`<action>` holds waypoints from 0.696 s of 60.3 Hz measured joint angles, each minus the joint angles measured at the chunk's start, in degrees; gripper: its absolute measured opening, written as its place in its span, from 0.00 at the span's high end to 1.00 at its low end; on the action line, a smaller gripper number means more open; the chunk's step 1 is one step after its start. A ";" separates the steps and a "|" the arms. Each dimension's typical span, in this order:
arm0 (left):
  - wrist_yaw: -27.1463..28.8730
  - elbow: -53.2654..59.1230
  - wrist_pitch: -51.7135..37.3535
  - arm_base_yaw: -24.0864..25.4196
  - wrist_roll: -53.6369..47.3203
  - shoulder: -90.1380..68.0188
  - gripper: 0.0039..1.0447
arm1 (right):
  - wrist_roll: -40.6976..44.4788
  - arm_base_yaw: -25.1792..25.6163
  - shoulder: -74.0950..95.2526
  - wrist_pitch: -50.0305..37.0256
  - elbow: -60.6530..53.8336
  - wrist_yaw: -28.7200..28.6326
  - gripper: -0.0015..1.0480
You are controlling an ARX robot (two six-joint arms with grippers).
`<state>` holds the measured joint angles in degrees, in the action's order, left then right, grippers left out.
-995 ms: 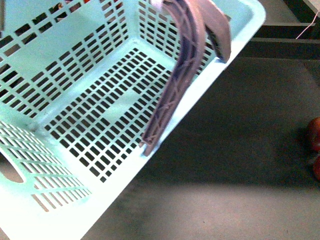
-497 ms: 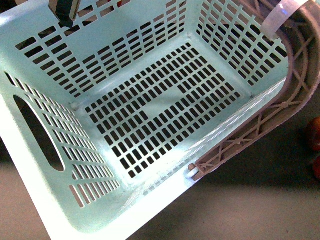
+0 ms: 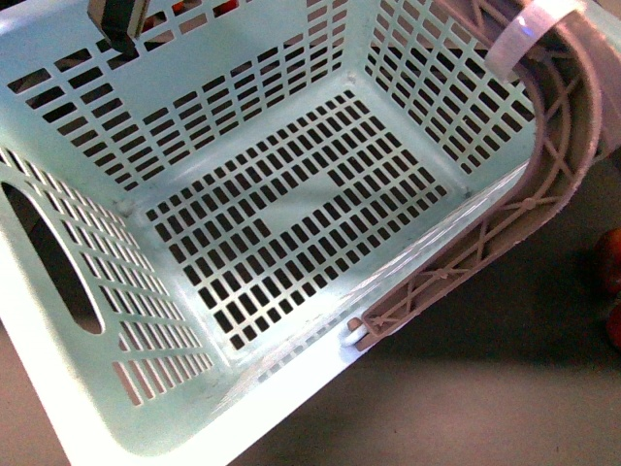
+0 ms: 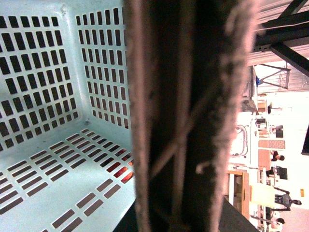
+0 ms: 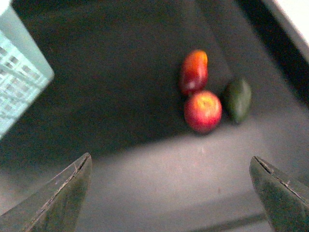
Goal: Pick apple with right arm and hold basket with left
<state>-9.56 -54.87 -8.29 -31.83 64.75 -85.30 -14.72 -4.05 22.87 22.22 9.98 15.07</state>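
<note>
The mint-turquoise basket (image 3: pixel 58 388) fills most of the front view, tilted and empty. Its mauve latticed handle (image 3: pixel 548 184) with a white band (image 3: pixel 524 29) arcs along its right side. In the left wrist view the handle (image 4: pixel 188 116) fills the middle, close and blurred, in front of the basket's slotted wall (image 4: pixel 53 72). My left gripper is shut on the basket, its fingers hidden. In the right wrist view the bright red apple (image 5: pixel 203 111) with a yellow blush lies on the dark table. My right gripper (image 5: pixel 171 193) hangs open and empty well above and short of it.
A darker, longer red fruit (image 5: pixel 194 71) touches the apple, and a dark green fruit (image 5: pixel 237 100) lies beside it. The basket's corner (image 5: pixel 19 77) shows well apart from them. Red fruit shows at the front view's right edge (image 3: pixel 611 257). Red-orange shows through the side wall's slots (image 4: pixel 120 171).
The basket has swung round and across the front view; its handle went from the middle to the right side. In the last half second it shifted slightly left. The red fruit stayed put.
</note>
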 joint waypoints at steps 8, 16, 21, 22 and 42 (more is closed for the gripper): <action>0.15 0.00 0.00 0.02 -0.09 -0.15 0.94 | -0.59 1.97 14.34 -12.92 -0.90 -2.08 0.09; -0.09 0.00 0.00 0.02 -0.13 -0.15 0.94 | 1.90 5.40 30.08 -28.00 -0.96 -3.69 0.09; -0.20 0.00 0.00 0.02 -0.13 -0.15 0.94 | 3.04 8.11 42.60 -38.53 -0.39 -5.03 0.09; -0.17 0.00 0.00 0.02 -0.13 -0.15 0.94 | 3.13 8.52 44.57 -40.06 -0.17 -5.14 0.09; 0.11 0.00 0.00 0.02 -0.17 -0.17 0.94 | 4.61 14.91 93.77 -61.07 13.81 -3.26 0.09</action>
<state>-9.45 -54.87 -8.29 -31.81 64.58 -85.47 -10.11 10.85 116.64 -38.85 23.79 11.81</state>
